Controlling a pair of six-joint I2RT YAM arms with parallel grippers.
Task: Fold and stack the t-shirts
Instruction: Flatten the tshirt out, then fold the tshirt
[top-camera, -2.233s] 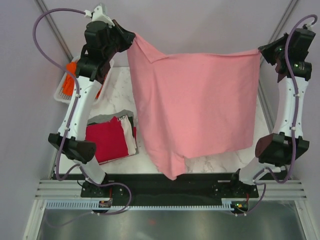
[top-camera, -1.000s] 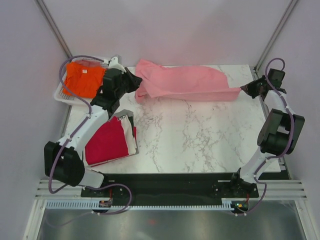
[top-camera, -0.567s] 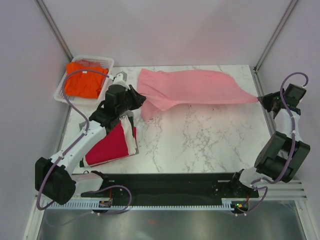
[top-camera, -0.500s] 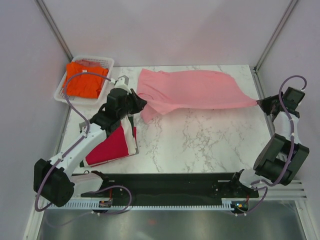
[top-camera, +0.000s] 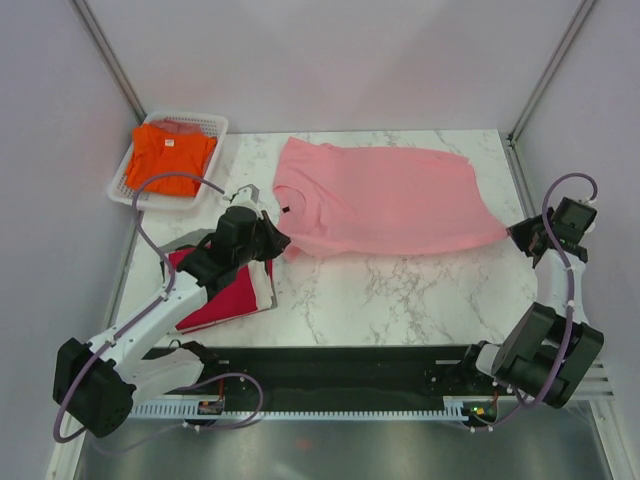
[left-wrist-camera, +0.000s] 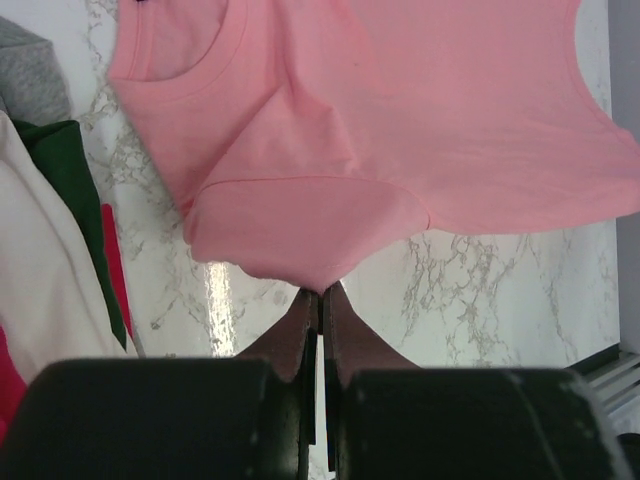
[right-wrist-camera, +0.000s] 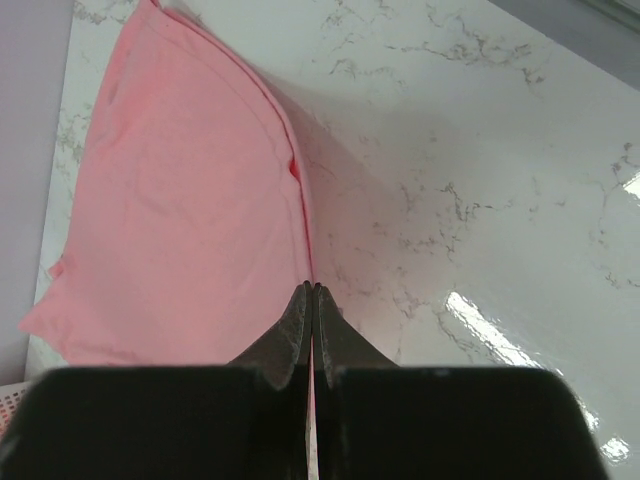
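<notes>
The light pink t-shirt (top-camera: 385, 195) lies spread across the far half of the marble table, collar to the left. My left gripper (top-camera: 281, 243) is shut on its sleeve edge (left-wrist-camera: 300, 235) at the near left. My right gripper (top-camera: 512, 232) is shut on its hem corner (right-wrist-camera: 200, 230) at the right edge. A stack of folded tees with the crimson red one (top-camera: 222, 290) on top, white and grey under it, lies at the left under my left arm. The orange tee (top-camera: 168, 157) lies in the basket.
The white mesh basket (top-camera: 215, 128) stands at the far left corner. Bare marble (top-camera: 400, 295) lies between the pink tee and the black rail at the near edge. Frame posts rise at both far corners.
Both grippers have brought the pink tee down from hanging in the air and drawn it toward the near side; it now lies spread flat on the table.
</notes>
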